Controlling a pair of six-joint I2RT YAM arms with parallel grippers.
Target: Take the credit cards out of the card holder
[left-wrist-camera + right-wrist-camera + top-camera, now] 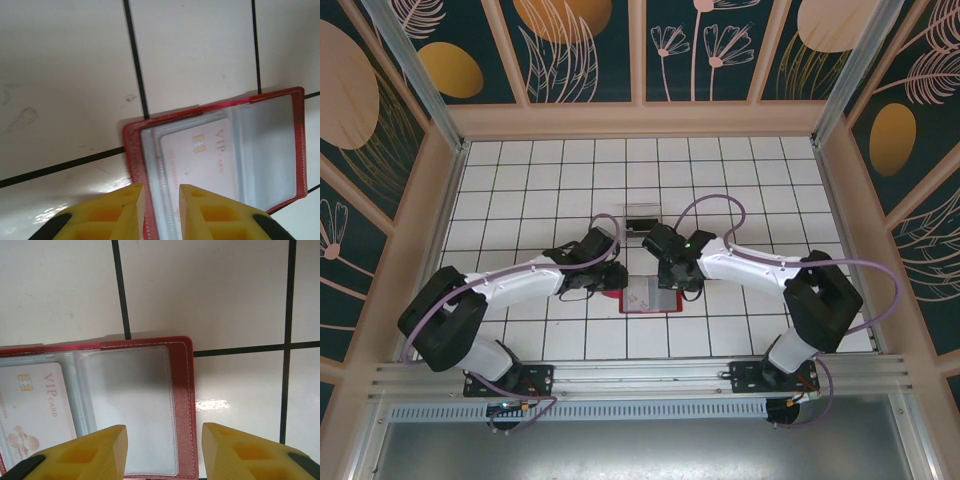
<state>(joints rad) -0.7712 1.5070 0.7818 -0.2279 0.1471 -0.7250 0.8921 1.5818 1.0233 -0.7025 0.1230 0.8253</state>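
Observation:
The red card holder (650, 298) lies open and flat on the white tiled table, its clear sleeves facing up. A pale credit card (200, 160) with a gold chip and "VIP CARD" print sits inside the left sleeve, seen again in the right wrist view (30, 405). The right sleeve (130, 405) looks bare. My left gripper (162, 190) hovers over the holder's left red edge (132, 150), jaws a narrow gap apart with the edge and sleeve ends between them. My right gripper (164, 430) stands partly open over the right red edge (182, 390).
A small clear plastic box (642, 222) stands just behind the two grippers (617, 280) (672, 280). Wooden walls ring the tiled table (520, 180), with open tiles to the left, right and back.

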